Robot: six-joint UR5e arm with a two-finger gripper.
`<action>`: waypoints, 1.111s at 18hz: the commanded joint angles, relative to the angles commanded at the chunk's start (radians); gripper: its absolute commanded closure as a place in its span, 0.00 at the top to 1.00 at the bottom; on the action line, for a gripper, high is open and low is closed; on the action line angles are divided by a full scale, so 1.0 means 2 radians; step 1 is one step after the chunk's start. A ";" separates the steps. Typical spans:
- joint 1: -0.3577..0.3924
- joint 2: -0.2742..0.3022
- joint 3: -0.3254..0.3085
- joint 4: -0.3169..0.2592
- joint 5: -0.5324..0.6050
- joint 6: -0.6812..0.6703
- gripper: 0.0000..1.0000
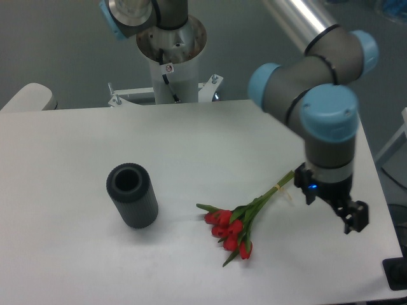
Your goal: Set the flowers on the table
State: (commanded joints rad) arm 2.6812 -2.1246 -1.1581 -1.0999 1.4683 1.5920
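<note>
The flowers (236, 227), a small bunch of red tulips with green leaves, lie flat on the white table (76, 254) right of centre. Their long green stems run up and to the right, and the stem tips disappear behind my arm's wrist. My gripper (331, 206) hangs over the table's right side, above and to the right of the stem ends. It is open, with one dark finger (356, 218) sticking out to the lower right and nothing between the fingers.
A dark grey ribbed cylinder (132, 195) stands upright on the table, left of the flowers. The robot's base column (170, 57) rises behind the table's far edge. The table's right edge lies close to my gripper.
</note>
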 joint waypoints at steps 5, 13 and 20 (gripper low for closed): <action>0.026 0.004 -0.002 -0.003 -0.038 0.031 1.00; 0.030 0.007 -0.007 -0.001 -0.053 0.048 1.00; 0.020 0.008 -0.016 0.006 -0.051 0.048 1.00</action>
State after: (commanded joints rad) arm 2.7213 -2.1092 -1.1903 -1.0876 1.3668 1.6874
